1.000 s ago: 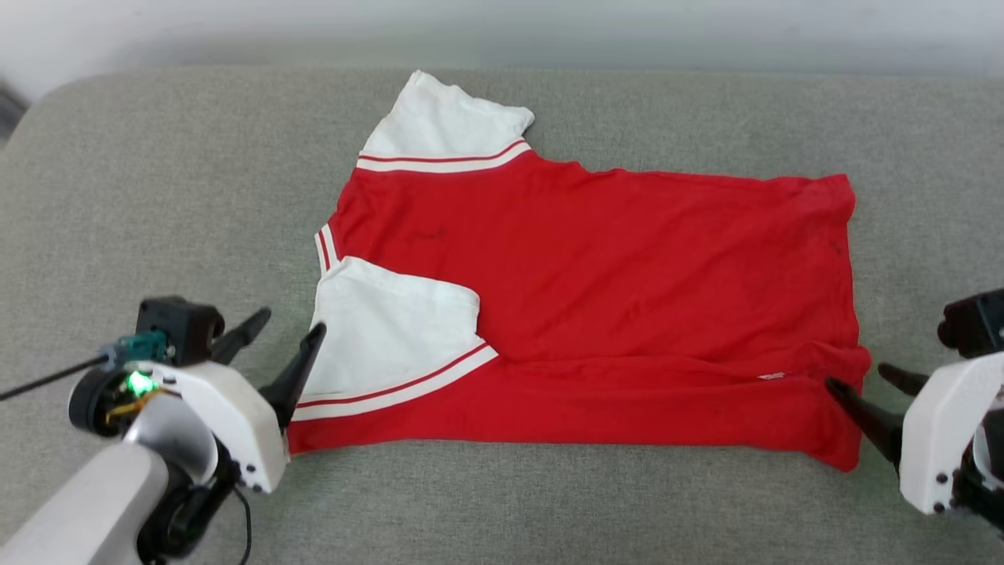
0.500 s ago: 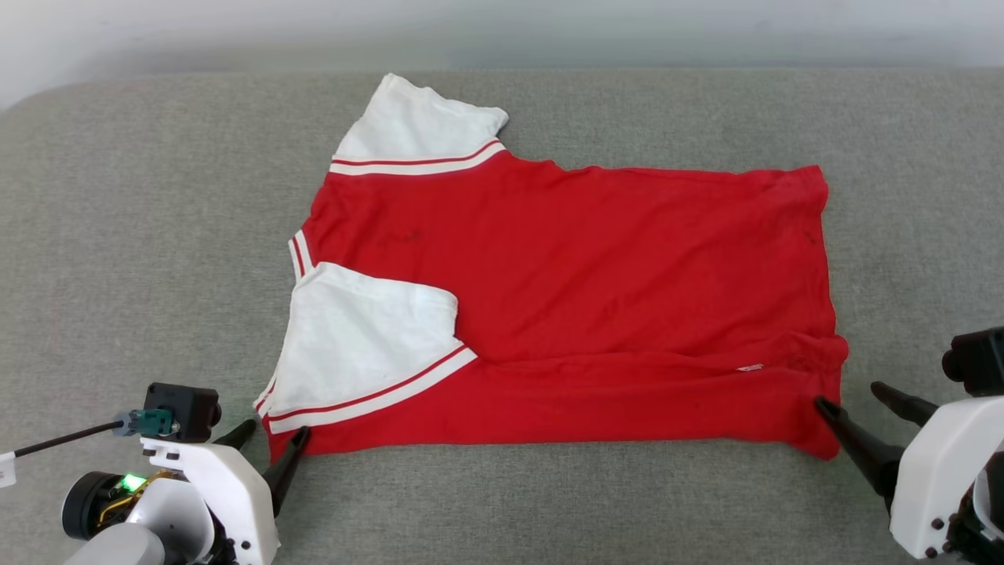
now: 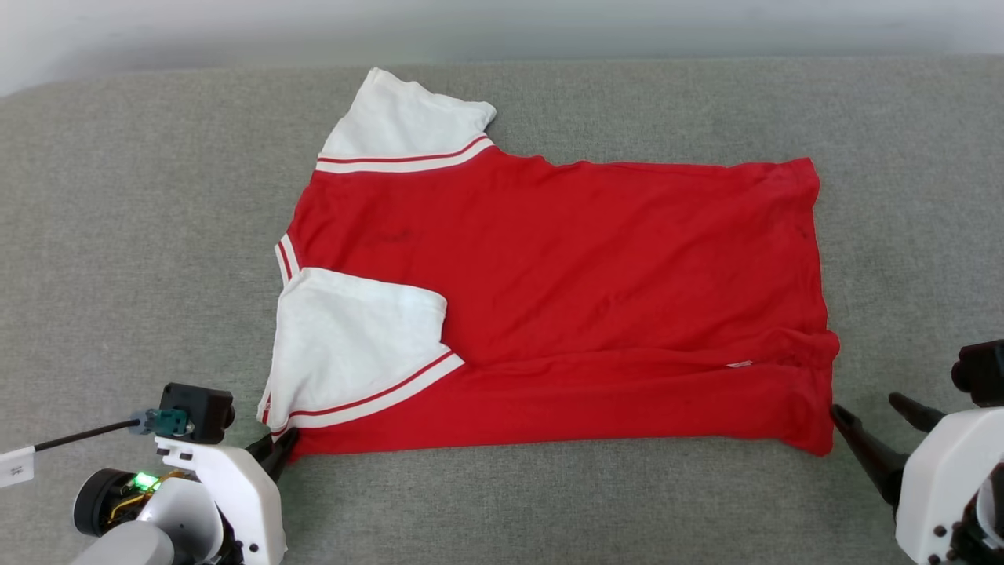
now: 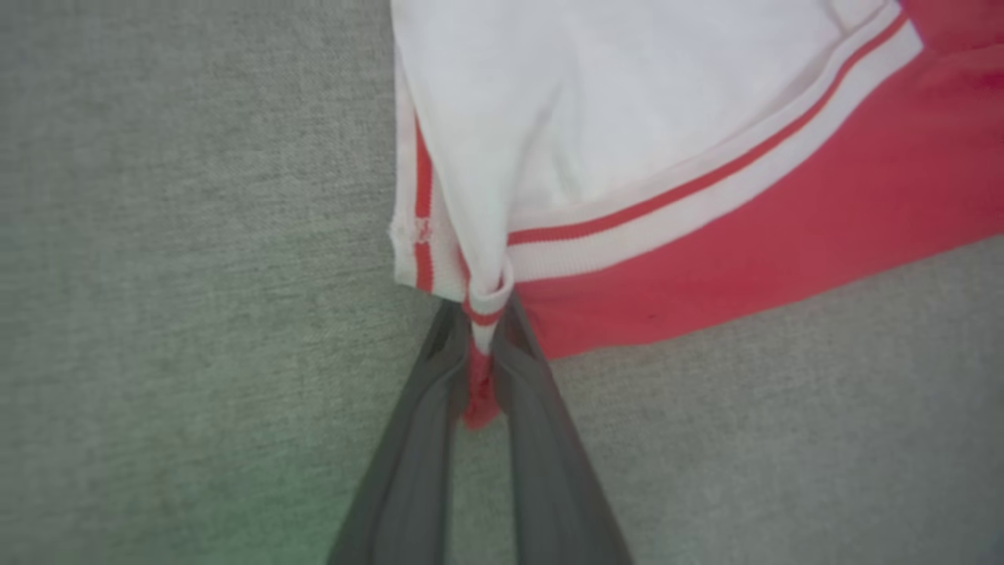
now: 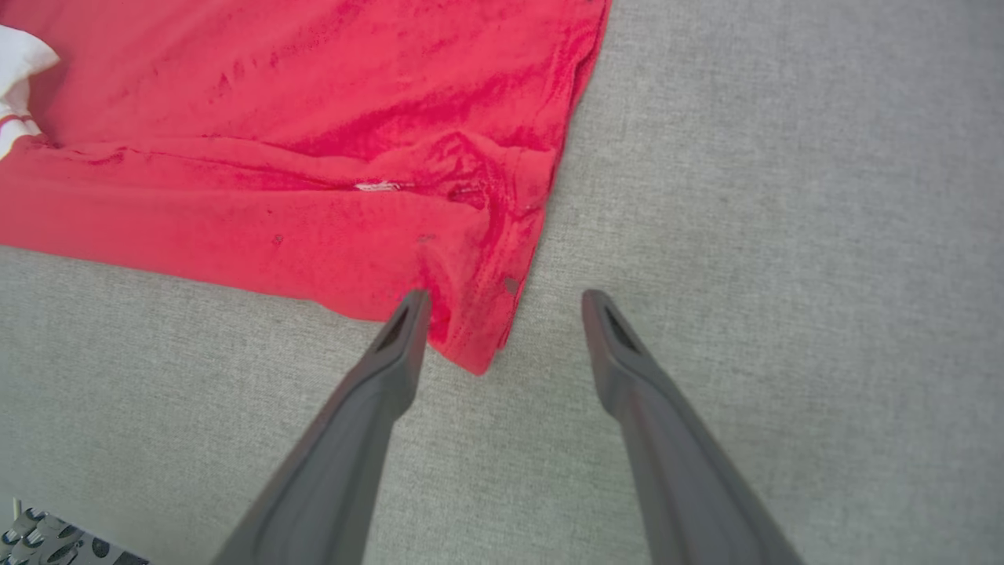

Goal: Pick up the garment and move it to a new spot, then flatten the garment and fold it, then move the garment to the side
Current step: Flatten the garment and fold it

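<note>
Left gripper [image 4: 481,322], seemingly tight on garment [image 4: 745,251]

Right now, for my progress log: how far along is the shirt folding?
Done: the garment lies flat on the grey cushion, its near edge and one white sleeve folded inward. In hand: the left gripper is shut on the near-left corner; the right gripper is open around the near hem corner. Left: closing that grip, the remaining folds, moving it aside.

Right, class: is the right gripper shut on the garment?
No, the right gripper is open, its fingers apart with a corner of the garment between them.
</note>
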Motion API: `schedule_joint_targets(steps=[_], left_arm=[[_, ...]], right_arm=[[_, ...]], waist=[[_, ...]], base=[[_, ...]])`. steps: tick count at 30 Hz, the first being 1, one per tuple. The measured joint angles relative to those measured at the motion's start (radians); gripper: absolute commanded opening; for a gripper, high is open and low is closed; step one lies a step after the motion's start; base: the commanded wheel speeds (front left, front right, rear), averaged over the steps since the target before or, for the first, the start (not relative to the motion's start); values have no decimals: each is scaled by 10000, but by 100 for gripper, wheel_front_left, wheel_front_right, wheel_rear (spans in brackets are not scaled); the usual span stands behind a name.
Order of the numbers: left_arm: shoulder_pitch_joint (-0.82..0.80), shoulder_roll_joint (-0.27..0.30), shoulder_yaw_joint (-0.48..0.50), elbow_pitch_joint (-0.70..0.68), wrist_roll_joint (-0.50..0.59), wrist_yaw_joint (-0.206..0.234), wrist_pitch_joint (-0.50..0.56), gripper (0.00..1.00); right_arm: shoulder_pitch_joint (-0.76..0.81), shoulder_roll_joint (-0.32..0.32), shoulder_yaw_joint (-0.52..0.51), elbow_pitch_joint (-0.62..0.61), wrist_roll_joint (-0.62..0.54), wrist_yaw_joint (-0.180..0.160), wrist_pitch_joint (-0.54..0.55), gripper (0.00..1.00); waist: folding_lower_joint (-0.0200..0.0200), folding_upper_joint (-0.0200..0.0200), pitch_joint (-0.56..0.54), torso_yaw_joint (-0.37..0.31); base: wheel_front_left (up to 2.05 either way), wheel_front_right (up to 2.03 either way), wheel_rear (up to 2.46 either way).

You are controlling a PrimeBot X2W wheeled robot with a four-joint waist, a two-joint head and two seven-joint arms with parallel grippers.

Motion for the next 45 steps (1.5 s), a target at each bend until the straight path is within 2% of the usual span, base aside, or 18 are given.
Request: schedule_joint_targets(steps=[5,13,24,25,27,35,39,45], left_arm=[[84,104,8,-558,240,67,-291,0],[92,614,192,-2387,639,512,-389,0],[71,788,94,-3542,989,815,-240,0],[71,802,84,-3553,999,815,-213,0],[73,811,61,-3555,993,813,-155,0],[135,922,-98,-3271,951,805,65,0],[339,1149,-441,-3135,1114,673,351,0],[1122,961,-679,-3267,439,675,499,0]], right_arm=[[-8,297,-65,798,-418,0,232,100],[-537,849,-207,2059,-899,0,512,100],[-920,905,169,2989,-1275,0,412,100],[-959,905,203,3060,-1323,0,389,92],[-1025,899,263,3200,-1360,0,307,0],[-1174,727,261,3567,-1298,10,92,0],[-883,257,-40,3333,-1114,8,378,0],[86,-435,-531,2548,-826,8,894,0]], waist=[[0,0,-318,230],[1,0,-402,632],[0,0,14,938],[0,0,46,946],[0,0,87,955],[1,0,-191,871],[1,0,-526,809],[1,0,-1064,721]], base=[[0,0,0],[0,0,0],[0,0,0],[0,0,0],[0,0,0],[0,0,0],[0,0,0],[0,0,0]])
